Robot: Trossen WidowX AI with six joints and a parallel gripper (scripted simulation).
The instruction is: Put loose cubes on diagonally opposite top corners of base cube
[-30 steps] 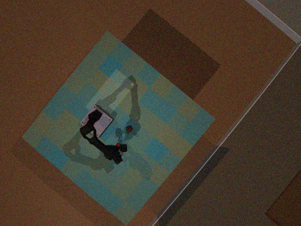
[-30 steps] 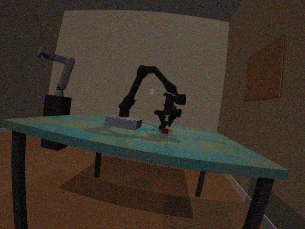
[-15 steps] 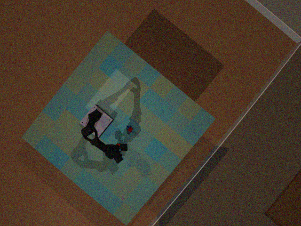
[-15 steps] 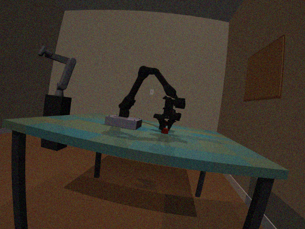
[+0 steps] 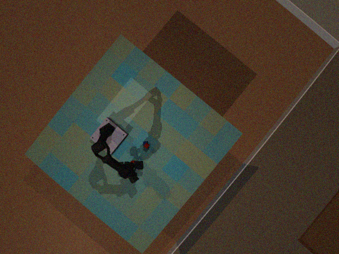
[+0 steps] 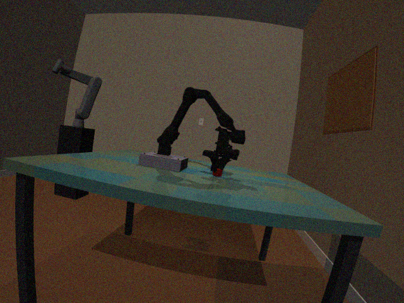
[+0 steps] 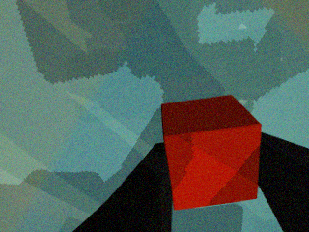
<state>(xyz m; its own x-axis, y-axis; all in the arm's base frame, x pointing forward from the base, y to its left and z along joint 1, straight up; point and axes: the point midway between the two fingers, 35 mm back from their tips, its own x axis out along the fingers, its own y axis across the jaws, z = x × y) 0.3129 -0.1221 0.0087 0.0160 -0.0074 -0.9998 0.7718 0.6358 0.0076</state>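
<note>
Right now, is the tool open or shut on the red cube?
Shut on it. In the wrist view the red cube sits between both dark fingers, which meet its sides; the tool is down at the table.

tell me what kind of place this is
Probably a robotics lab or test room: a black robot arm bolted by a grey base plate to a teal-and-green patchwork table, and a second grey arm on a black pedestal behind it.
</note>
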